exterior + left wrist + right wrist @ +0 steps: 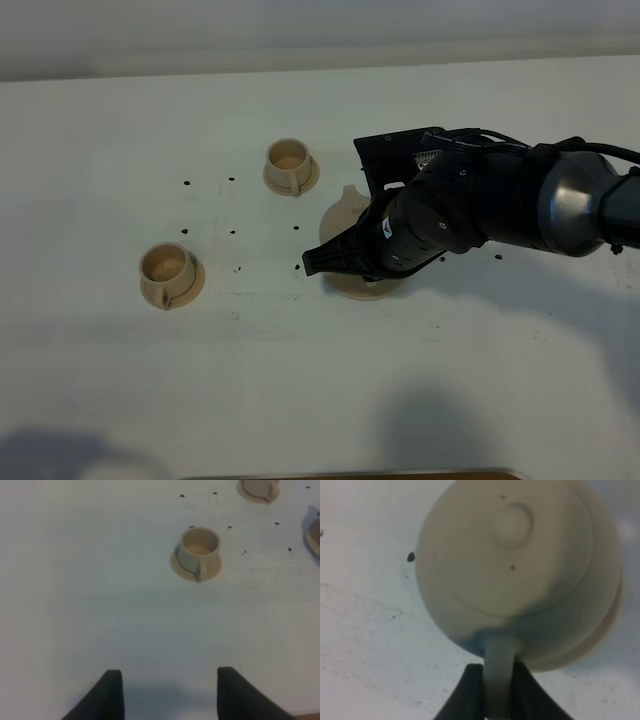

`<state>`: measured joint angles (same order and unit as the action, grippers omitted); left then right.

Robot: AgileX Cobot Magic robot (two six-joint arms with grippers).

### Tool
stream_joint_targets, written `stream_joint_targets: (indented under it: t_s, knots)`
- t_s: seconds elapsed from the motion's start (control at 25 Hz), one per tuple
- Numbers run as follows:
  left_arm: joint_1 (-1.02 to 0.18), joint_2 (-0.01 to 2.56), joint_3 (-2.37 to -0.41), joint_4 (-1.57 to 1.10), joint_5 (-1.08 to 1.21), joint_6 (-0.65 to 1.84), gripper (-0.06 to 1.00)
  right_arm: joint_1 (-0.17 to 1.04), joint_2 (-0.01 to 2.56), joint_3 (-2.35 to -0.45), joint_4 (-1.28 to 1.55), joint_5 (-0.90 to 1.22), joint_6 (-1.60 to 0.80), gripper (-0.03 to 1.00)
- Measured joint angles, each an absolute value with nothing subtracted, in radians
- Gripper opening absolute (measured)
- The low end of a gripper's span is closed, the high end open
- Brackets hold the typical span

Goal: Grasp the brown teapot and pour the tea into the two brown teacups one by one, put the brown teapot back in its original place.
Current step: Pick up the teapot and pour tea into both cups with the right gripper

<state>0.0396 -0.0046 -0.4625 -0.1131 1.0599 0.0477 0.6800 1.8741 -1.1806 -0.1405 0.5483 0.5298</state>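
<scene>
Parts of the brown teapot are hidden in the high view, because the big black right arm lies over it. Only a pale round bit peeks out on the far side. A thin edge of the wide saucer shows under the arm. I cannot tell if the pot touches that saucer or hangs just above it. In the left wrist view one cup is cut off at the edge of the picture, and the right wrist view is blurry.

The teapot is near the middle of the white worktop, to the right of the two brown teacups. The far cup is quite near it, and the near cup is farther off to the left. Each cup stands on its own little saucer. Small black dots lie on the worktop around them.

Seen up close, the teapot is pale beige, round and squat. It has a lid with a round knob on top.

The right hand is closed tight on the teapot's loop handle. One dark finger presses each side of it. The left hand is far from the pot. Its two dark fingers stand apart over bare worktop and hold nothing.
</scene>
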Motion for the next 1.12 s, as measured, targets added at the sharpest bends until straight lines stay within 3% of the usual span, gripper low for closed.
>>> stream_joint_targets:
  t_s: [1.12]
  knots:
    - [0.04, -0.005, -0.463, -0.113, 1.06, 0.048, 0.49, 0.705, 1.936, -1.357, -0.43, 0.607, 0.473, 0.09]
